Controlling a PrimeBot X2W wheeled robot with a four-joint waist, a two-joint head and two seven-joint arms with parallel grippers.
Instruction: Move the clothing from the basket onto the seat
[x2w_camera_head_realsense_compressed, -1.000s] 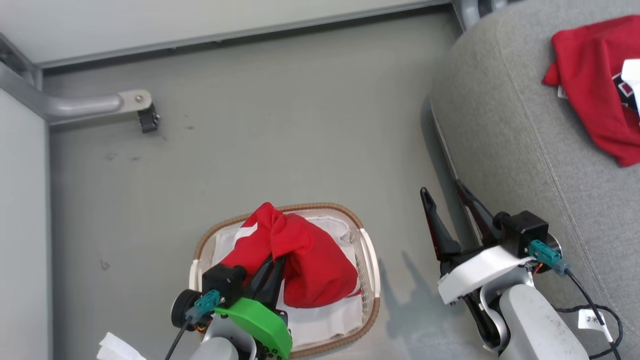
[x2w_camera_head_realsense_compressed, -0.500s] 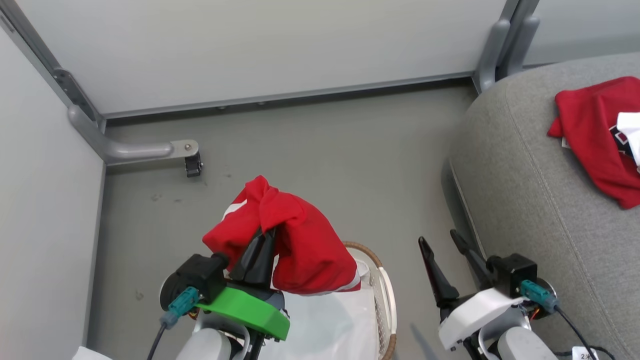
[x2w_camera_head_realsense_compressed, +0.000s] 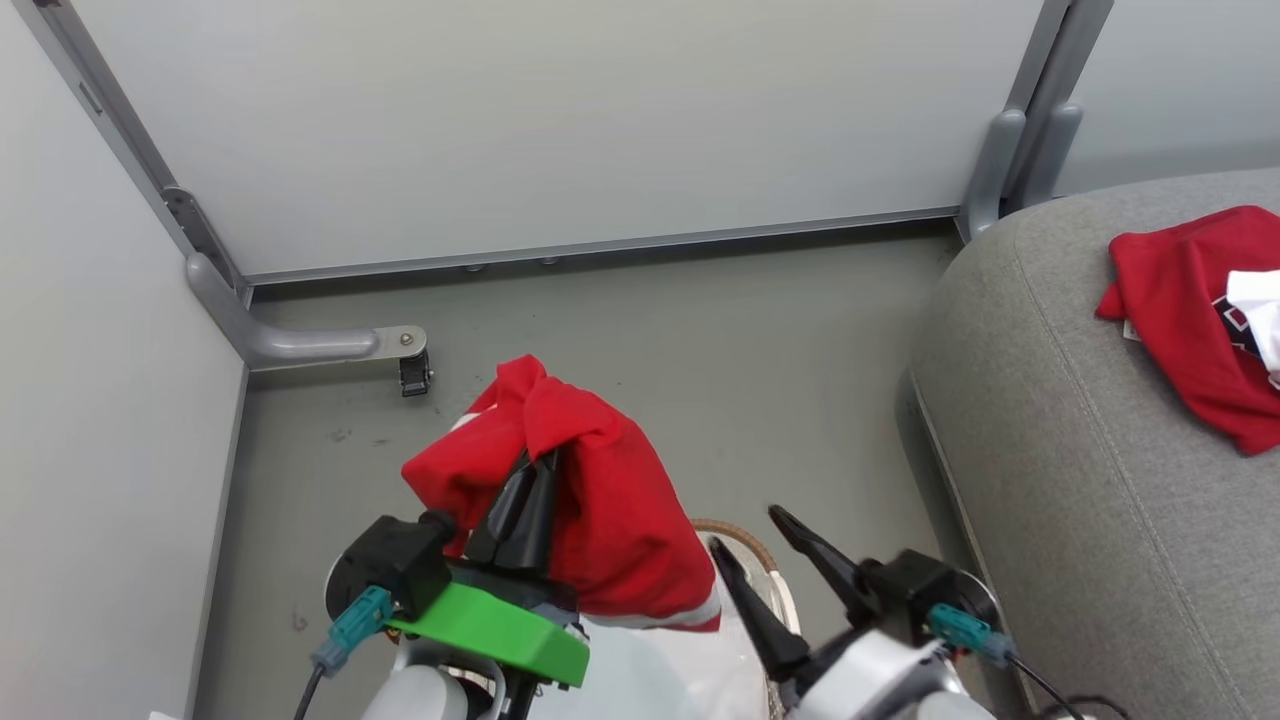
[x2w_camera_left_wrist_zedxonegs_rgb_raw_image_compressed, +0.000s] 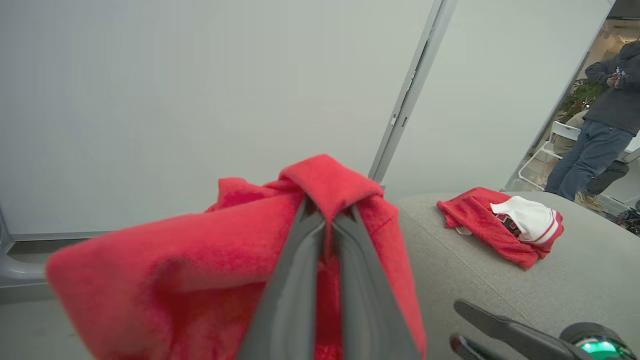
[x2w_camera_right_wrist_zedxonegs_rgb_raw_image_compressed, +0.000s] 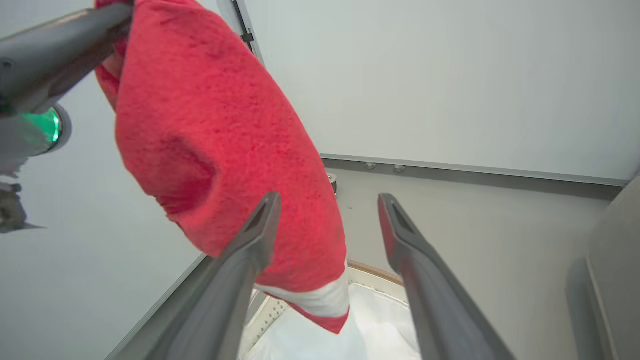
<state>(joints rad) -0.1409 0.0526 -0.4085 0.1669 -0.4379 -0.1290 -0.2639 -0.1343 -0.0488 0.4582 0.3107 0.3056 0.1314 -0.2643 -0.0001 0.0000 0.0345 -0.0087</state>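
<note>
The grey seat (x2w_camera_head_realsense_compressed: 1080, 480) is seen at the right, with a red and white garment (x2w_camera_head_realsense_compressed: 1190, 310) lying on it. The basket (x2w_camera_head_realsense_compressed: 762, 556) is glimpsed below the arms. Above it a red garment (x2w_camera_head_realsense_compressed: 610, 520) is held up, pinched in the closed left gripper (x2w_camera_head_realsense_compressed: 535, 468) and draped around its fingers. The right gripper (x2w_camera_head_realsense_compressed: 745, 528) is spread wide and empty, just beside the hanging cloth

The left gripper (x2w_camera_head_realsense_compressed: 545, 462) has two long, dark, tapering fingers (x2w_camera_head_realsense_compressed: 520, 515) on a black housing (x2w_camera_head_realsense_compressed: 395, 560), with a bright green curved cover (x2w_camera_head_realsense_compressed: 490, 630), a teal plug (x2w_camera_head_realsense_compressed: 352, 622) trailing a dark cable (x2w_camera_head_realsense_compressed: 312, 690), and a pale grey forearm (x2w_camera_head_realsense_compressed: 410, 698). The right gripper (x2w_camera_head_realsense_compressed: 745, 528) has similar pointed dark fingers, a white cover (x2w_camera_head_realsense_compressed: 865, 680), a black block (x2w_camera_head_realsense_compressed: 915, 590) and a teal connector (x2w_camera_head_realsense_compressed: 955, 630).
</note>
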